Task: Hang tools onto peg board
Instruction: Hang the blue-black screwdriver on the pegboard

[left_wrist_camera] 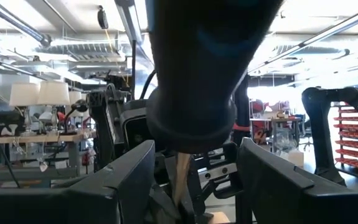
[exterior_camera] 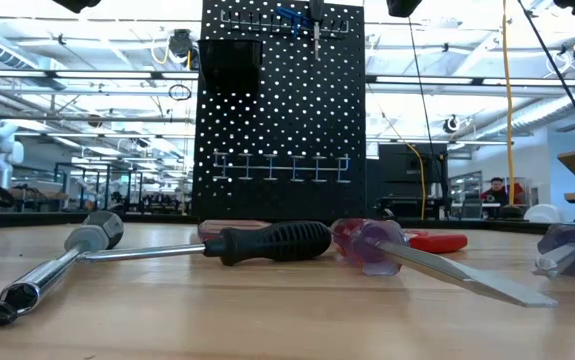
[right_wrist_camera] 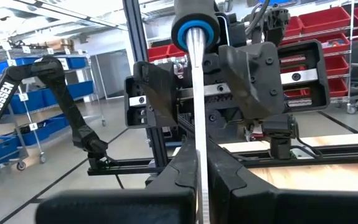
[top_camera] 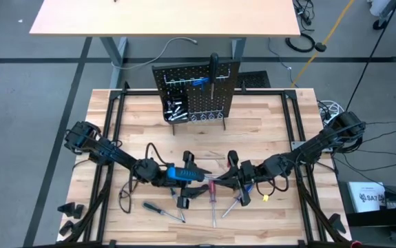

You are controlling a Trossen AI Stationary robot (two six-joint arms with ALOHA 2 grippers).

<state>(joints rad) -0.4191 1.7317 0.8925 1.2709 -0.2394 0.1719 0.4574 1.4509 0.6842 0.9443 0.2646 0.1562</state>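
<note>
A blue-handled screwdriver (top_camera: 184, 173) hangs above the table's near middle, between my two grippers. My right gripper (right_wrist_camera: 197, 163) is shut on its metal shaft. My left gripper (left_wrist_camera: 194, 180) is open. Its fingers stand on either side of the handle (left_wrist_camera: 191, 93), and I see no touch. The black peg board (top_camera: 198, 93) stands upright at the table's far middle. A blue tool (top_camera: 199, 82) and a black-handled screwdriver (top_camera: 213, 69) hang on it. Other tools lie on the table below the grippers, among them a black-handled screwdriver (exterior_camera: 267, 240) and a clear reddish-handled one (exterior_camera: 367, 245). My right gripper pinches the screwdriver's bare metal shaft (right_wrist_camera: 197, 124) between its two fingers. The fingers come about level from the table's right side and lie along the shaft. The screwdriver is clear of the table, and its handle (right_wrist_camera: 194, 28) points toward my left gripper.
A small black bin (top_camera: 173, 107) with silvery pieces hangs on the peg board's left side, and a row of bare hooks (exterior_camera: 282, 165) runs across its lower part. A nut driver (exterior_camera: 87, 240) lies at the near left. A second wooden table (top_camera: 163, 17) stands beyond the far edge.
</note>
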